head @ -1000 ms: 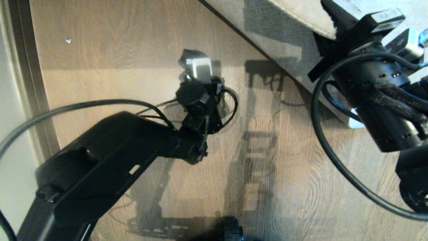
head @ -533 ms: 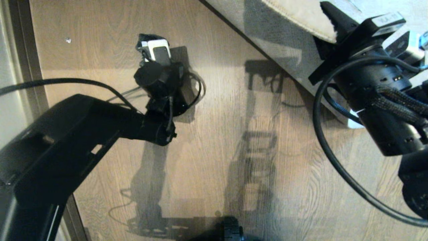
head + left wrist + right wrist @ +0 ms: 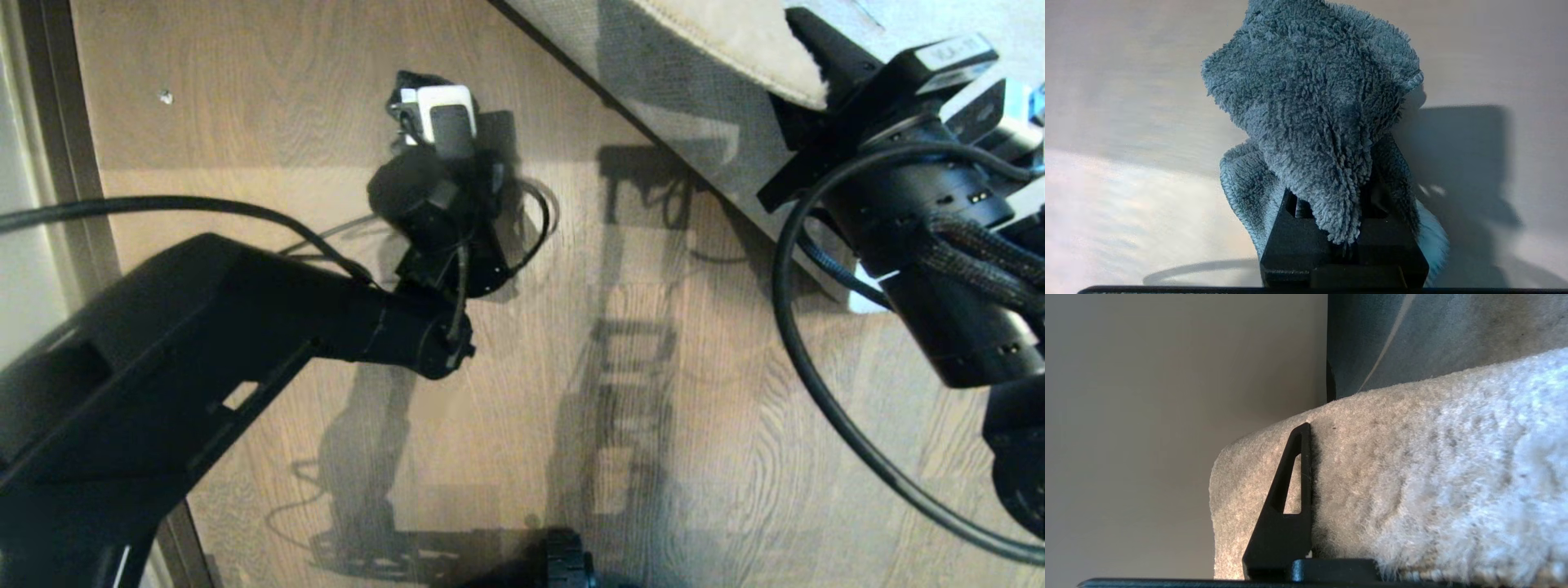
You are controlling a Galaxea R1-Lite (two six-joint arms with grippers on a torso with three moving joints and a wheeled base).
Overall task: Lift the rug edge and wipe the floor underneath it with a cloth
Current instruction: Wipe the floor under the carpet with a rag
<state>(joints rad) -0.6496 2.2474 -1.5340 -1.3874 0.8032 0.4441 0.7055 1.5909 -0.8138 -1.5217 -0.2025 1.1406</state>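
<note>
A: Head view. We see the left gripper low over the floor, out on the bare planks and well apart from the rug. What sits in its jaws?

B: Left wrist view. The jaws are pressed together on the cloth, a fuzzy grey wad that bulges out beyond the fingertips and spills down both sides of the gripper body. Behind it we see only smooth floor, with the cloth's shadow thrown to one side. We cannot say for certain whether the wad touches the planks.

A: And the right gripper?

B: Head view, upper right. It holds the rug edge raised off the floor, the cream pile side turned towards us, with a grey band of woven fabric below it.

A: Right wrist view?

B: One black finger lies flat against the rug edge, which fills the space beside it; the jaws are clamped on the rug, the second finger hidden behind the pile. Bare floor lies past the rug's rounded corner.
</note>
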